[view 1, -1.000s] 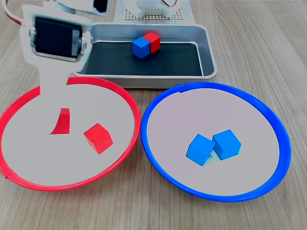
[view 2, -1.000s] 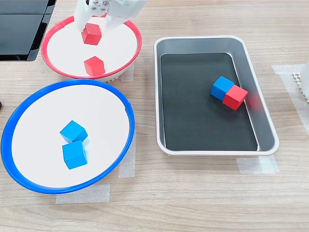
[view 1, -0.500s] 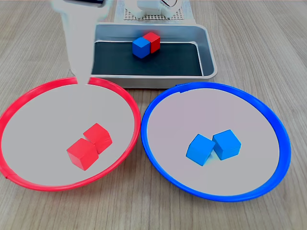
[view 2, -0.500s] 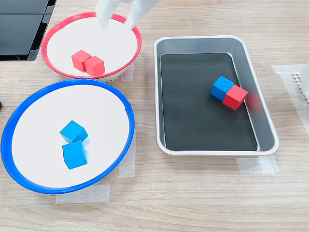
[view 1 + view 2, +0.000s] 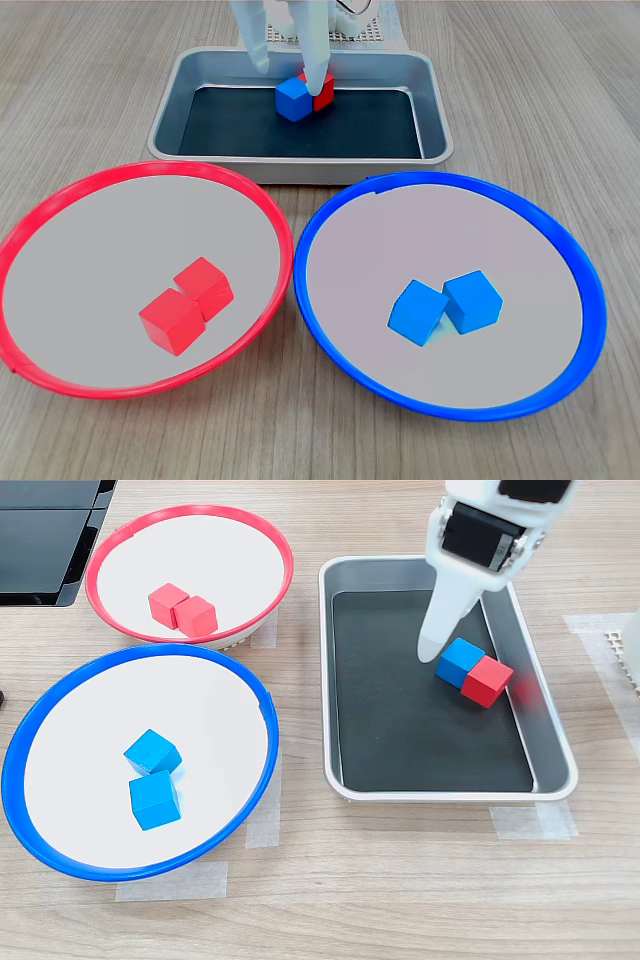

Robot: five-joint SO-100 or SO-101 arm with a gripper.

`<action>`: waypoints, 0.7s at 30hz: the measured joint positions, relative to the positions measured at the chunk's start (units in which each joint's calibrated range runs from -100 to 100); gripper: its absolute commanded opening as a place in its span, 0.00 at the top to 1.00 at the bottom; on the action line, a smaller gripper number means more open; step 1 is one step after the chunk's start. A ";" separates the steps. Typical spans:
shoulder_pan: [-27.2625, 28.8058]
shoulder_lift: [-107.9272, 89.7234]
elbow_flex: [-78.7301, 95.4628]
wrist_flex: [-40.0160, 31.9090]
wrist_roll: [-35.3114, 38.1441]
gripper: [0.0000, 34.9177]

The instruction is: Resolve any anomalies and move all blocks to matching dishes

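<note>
Two red blocks [image 5: 203, 283] [image 5: 167, 603] lie touching in the red-rimmed dish [image 5: 100, 250] [image 5: 230, 550]. A pair of blue blocks [image 5: 472, 300] [image 5: 152, 752] rests in the blue-rimmed dish [image 5: 500, 230] [image 5: 80, 710]. A third blue block [image 5: 292, 100] [image 5: 459, 661] and a red block [image 5: 324, 97] [image 5: 488, 681] sit pressed side by side in the grey tray [image 5: 300, 170] [image 5: 400, 730]. My white gripper [image 5: 290, 78] hangs open over that pair, holding nothing. One finger [image 5: 432, 640] comes down right beside the blue block.
A black flat object [image 5: 40, 530] lies at the second exterior view's top left, beside the red dish. The arm's white perforated base [image 5: 345, 30] stands behind the tray. Tape strips [image 5: 170, 880] mark the wooden table around the dishes and tray.
The red block I held over the red dish now lies beside the other red one. My gripper let go, rose and swung across to the tray.
</note>
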 measured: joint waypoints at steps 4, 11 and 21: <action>0.00 -0.51 2.81 0.16 0.93 0.42; 0.00 2.56 4.99 -2.85 1.51 0.52; -1.06 3.75 8.62 -9.87 2.10 0.99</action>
